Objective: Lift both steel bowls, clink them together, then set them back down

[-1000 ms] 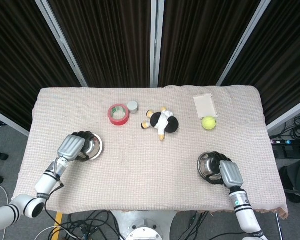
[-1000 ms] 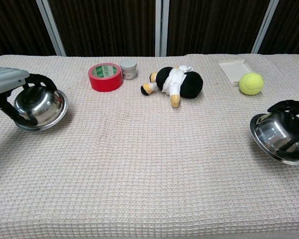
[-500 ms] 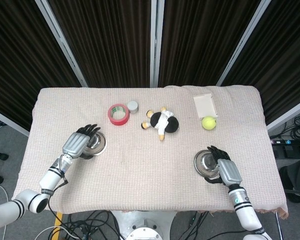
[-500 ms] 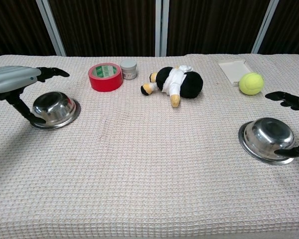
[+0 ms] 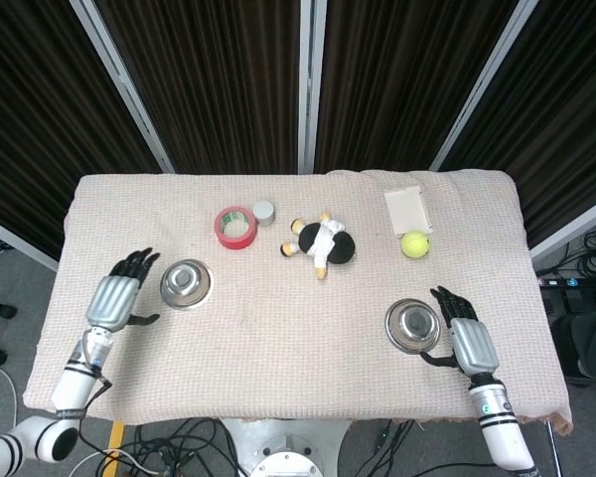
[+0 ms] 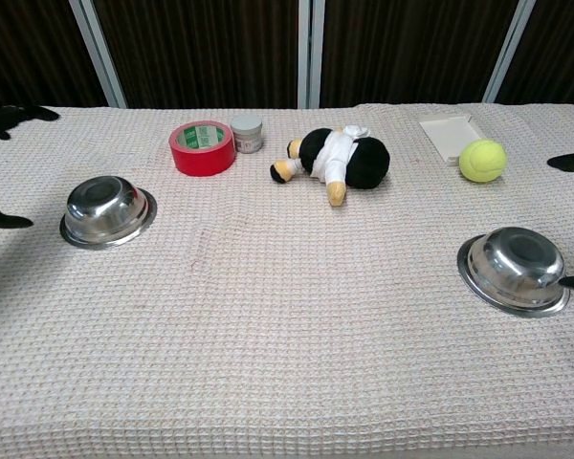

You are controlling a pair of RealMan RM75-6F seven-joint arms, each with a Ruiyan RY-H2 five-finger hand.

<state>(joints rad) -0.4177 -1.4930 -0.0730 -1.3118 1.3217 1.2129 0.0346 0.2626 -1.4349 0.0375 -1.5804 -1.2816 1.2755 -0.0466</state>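
Both hands are drawing outward off the bowls; left hand (image 5: 113,298) and right hand (image 5: 469,341) are spreading wide, holding nothing; left bowl (image 5: 186,284) and right bowl (image 5: 411,325) are sitting mouth-down.

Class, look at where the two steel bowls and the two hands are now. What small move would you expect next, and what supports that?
Probably both hands draw a little further back from the table. The left bowl and right bowl lie upside down on the cloth, and the left hand and right hand are open beside them, holding nothing, so the set-down looks finished.
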